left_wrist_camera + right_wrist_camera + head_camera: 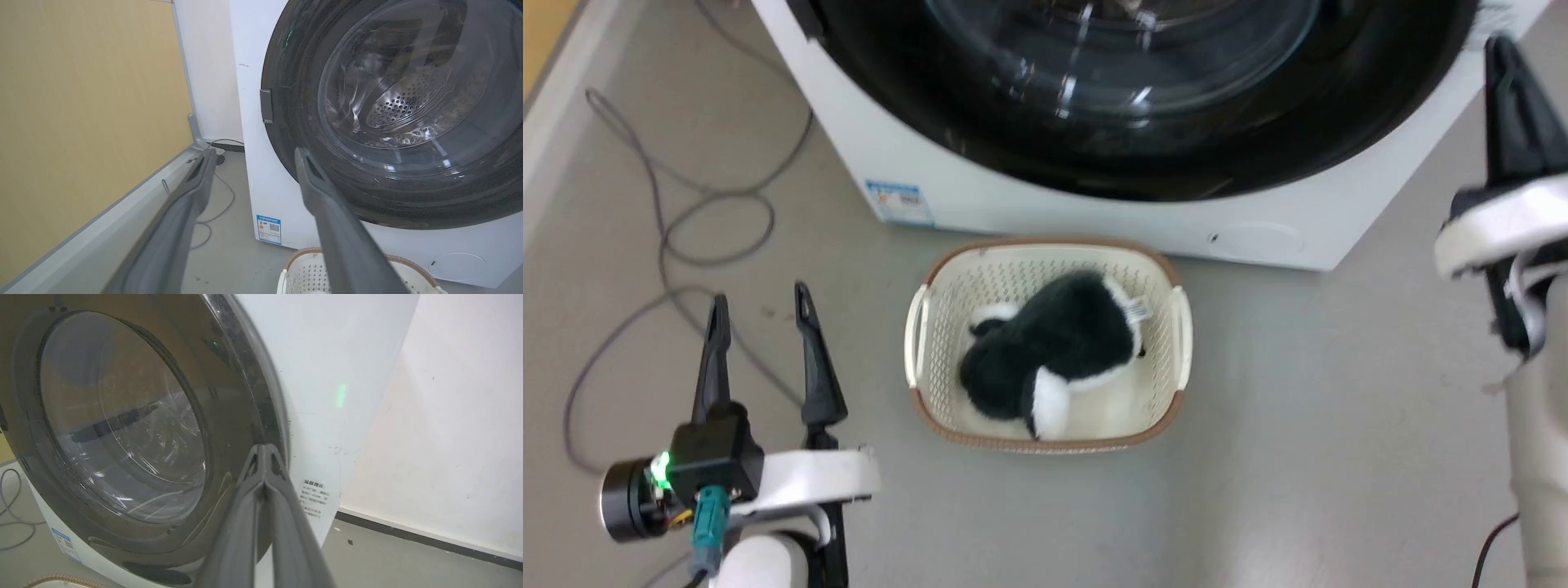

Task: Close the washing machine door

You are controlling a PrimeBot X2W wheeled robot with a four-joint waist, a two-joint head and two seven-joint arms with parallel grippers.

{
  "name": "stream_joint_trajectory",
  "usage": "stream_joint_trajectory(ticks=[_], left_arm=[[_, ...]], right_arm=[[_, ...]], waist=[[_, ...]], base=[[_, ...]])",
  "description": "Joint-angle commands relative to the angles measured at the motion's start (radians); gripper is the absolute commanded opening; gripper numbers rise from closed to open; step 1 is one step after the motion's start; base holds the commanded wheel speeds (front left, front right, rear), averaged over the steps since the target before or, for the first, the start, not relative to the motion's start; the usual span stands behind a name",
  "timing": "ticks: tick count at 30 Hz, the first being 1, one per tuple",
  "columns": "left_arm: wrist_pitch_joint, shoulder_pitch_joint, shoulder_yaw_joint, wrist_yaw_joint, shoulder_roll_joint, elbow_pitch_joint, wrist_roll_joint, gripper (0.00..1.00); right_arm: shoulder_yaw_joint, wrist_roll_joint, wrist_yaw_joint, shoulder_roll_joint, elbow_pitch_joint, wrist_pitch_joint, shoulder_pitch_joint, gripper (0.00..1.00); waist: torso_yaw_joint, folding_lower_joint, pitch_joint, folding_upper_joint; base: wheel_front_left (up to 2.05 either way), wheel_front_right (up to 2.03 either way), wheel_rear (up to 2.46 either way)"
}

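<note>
Pointing at the door's right edge, the right claw (265, 451) has its fingers pinched tight together, gripping nothing. Whether the tips touch the rim, I can't tell. Near left, the left claw (761, 298) hangs wide apart and empty above the floor (1298, 425). And the washing machine door (392, 122), look at that, lies flat against the front of the washing machine (980, 192), drum showing through the glass. The swing looks done; only a firm latching push may be left, if that. A basket (947, 273) sits just in front.

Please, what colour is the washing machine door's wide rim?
Glossy black round rim, best in left wrist view.
</note>
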Motion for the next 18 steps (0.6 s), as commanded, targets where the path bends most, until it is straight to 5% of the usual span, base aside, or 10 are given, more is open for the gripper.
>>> stream_joint_trajectory(ticks=[1, 9, 11, 12, 18], left_arm=[[-0.004, 0.017, 0.004, 0.001, -0.001, 0.005, 0.009, 1.0], [-0.004, 0.093, 0.03, -0.008, 0.008, 0.027, 0.028, 1.0], [-0.004, 0.112, 0.038, -0.007, 0.011, 0.03, 0.03, 1.0], [-0.004, 0.122, 0.041, -0.006, 0.012, 0.03, 0.031, 1.0], [-0.004, 0.176, 0.045, -0.015, 0.018, 0.031, 0.035, 1.0]], right_arm=[[0.0, 0.014, -0.001, 0.007, -0.019, -0.005, 0.033, 0.0], [0.034, 0.126, -0.001, 0.064, -0.129, -0.005, 0.237, 0.0], [0.064, 0.148, -0.001, 0.075, -0.139, -0.005, 0.284, 0.22], [0.075, 0.163, -0.001, 0.081, -0.145, -0.005, 0.306, 1.0], [0.121, 0.214, -0.001, 0.105, -0.188, -0.005, 0.435, 1.0]], waist=[[-0.029, 0.0, -0.046, 0.0], [-0.096, 0.0, -0.165, 0.0], [-0.115, 0.0, -0.189, 0.0], [-0.124, 0.0, -0.199, 0.0], [-0.175, 0.0, -0.26, 0.0]], base=[[0.0, 0.0, 0.0], [0.0, 0.0, 0.0], [0.0, 0.0, 0.0], [0.0, 0.0, 0.0], [0.0, 0.0, 0.0]])
